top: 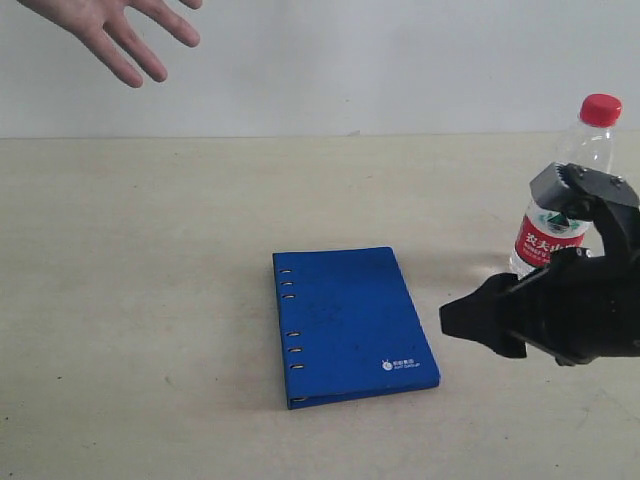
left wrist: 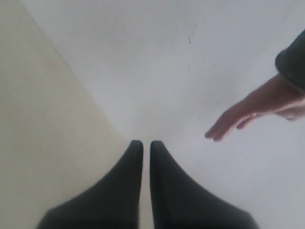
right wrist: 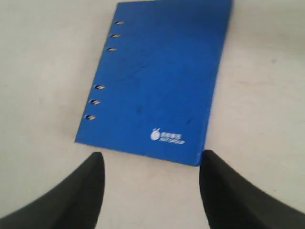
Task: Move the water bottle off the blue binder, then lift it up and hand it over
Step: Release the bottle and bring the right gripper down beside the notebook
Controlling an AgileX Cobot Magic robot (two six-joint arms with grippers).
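The blue binder (top: 350, 320) lies flat mid-table with nothing on it, its white logo at the near right corner. To its right the water bottle (top: 543, 240) stands upright on the table, red cap up, partly hidden behind my right arm. My right gripper (top: 470, 322) hovers open just right of the binder, empty; in the right wrist view the binder (right wrist: 162, 81) lies just beyond the spread fingers of the right gripper (right wrist: 152, 155). My left gripper (left wrist: 146, 143) is shut on nothing and faces the wall; it is out of the exterior view.
An open human hand (top: 120, 30) reaches in at the top left of the exterior view, palm down; the left wrist view also shows the hand (left wrist: 248, 112). The beige table (top: 150, 300) ends at a white wall behind.
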